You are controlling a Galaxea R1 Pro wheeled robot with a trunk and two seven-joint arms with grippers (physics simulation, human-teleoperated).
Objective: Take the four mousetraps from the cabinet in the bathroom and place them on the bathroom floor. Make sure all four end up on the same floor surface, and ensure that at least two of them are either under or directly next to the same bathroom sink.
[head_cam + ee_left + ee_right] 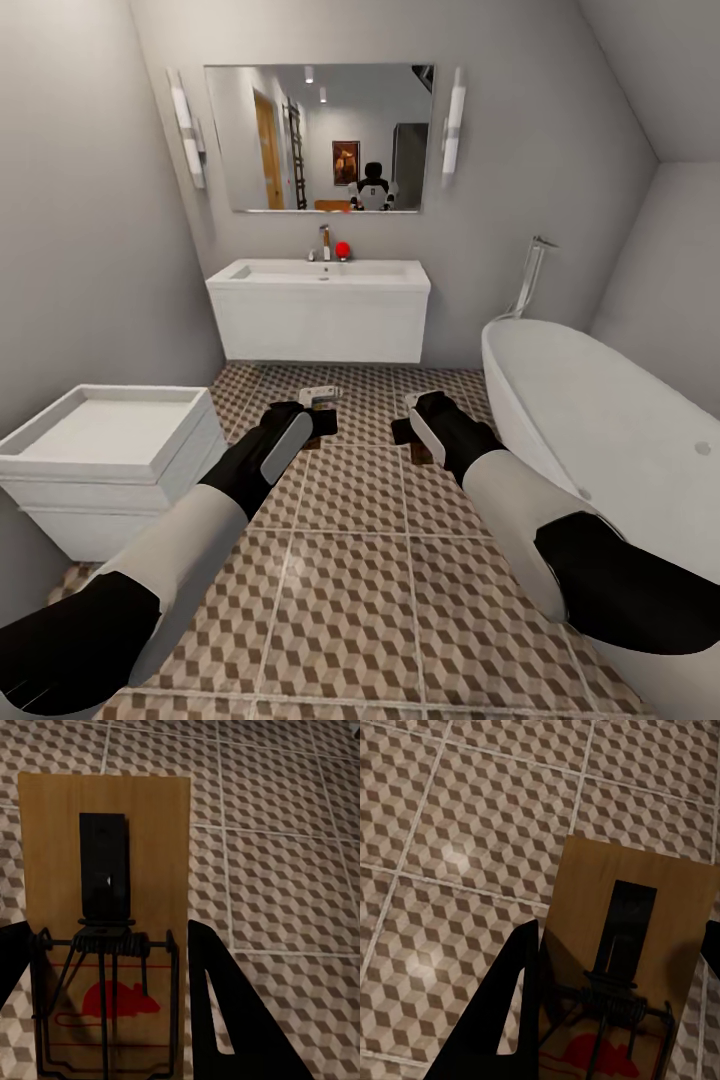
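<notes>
My left gripper is shut on a mousetrap, a flat wooden board with a dark wire spring and a red mouse print, held between the black fingers. My right gripper is shut on a second mousetrap, beside its finger. Both traps hang a little above the cube-patterned bathroom floor, in front of the white wall-hung sink. The cabinet is in view.
A white bathtub runs along the right side, close to my right arm. At the left stands a low white cabinet. A small red object sits by the sink's tap. Open tiles lie between the arms and the sink.
</notes>
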